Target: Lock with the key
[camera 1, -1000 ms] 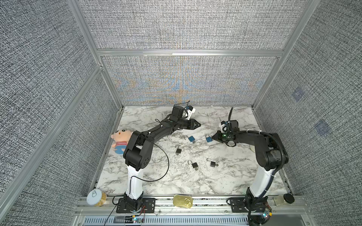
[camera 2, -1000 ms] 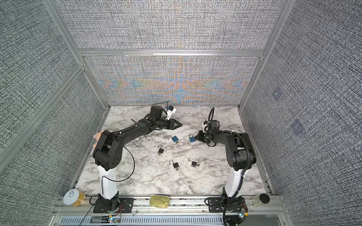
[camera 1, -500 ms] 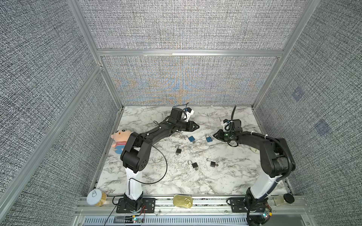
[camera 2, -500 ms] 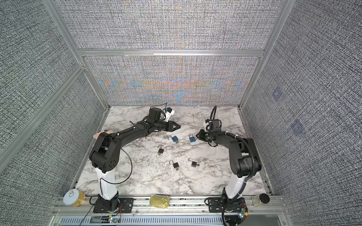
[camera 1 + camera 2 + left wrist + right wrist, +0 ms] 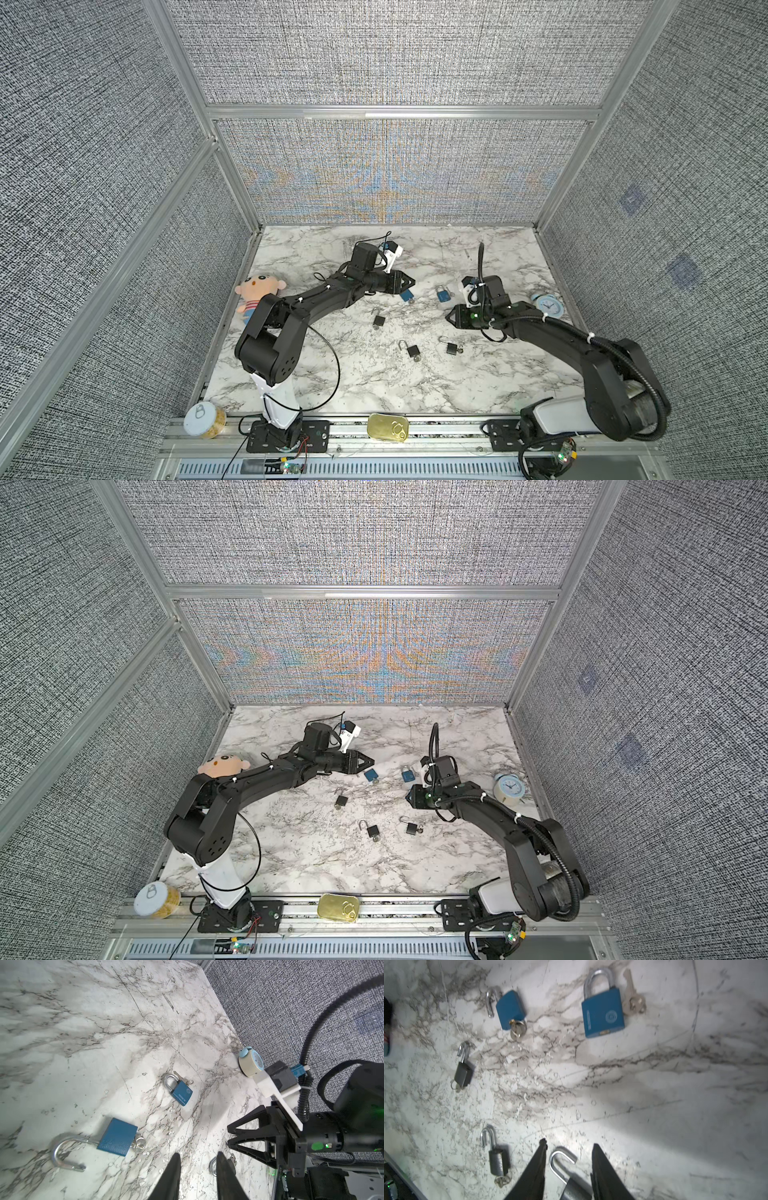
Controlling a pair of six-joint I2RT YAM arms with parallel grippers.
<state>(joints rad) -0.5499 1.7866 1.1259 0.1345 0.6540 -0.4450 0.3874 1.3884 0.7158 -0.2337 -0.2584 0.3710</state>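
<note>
on the table (image 5: 374, 386) the rear-left padlock (image 5: 406, 296) and rear-right padlock (image 5: 444, 295) lay side by side, a key (image 5: 632, 999) just beside the latter. nearer the front lay the front-left padlock (image 5: 378, 320), middle padlock (image 5: 412, 351) and front-right padlock (image 5: 452, 348). a doll (image 5: 255, 291) sat at the left edge, a clock (image 5: 545, 303) at the right; a tin (image 5: 387, 428) lay on the front rail (image 5: 449, 432).

Marble tabletop (image 5: 374, 382) with padlocks scattered round the middle

Toward the far side, the left blue padlock (image 5: 406, 296) has its shackle popped open and a ringed key (image 5: 517, 1030) in its bottom. The right blue padlock (image 5: 444, 295) is shut, with a loose key (image 5: 632, 1001) just beside it. Nearer in, lying apart with shackles open: left dark padlock (image 5: 378, 320), middle dark padlock (image 5: 412, 351), right dark padlock (image 5: 452, 347). I think all have keys in, but one's partly hidden. There's a plush doll (image 5: 253, 293) at the left edge and an alarm clock (image 5: 546, 303) at the right edge.
</note>
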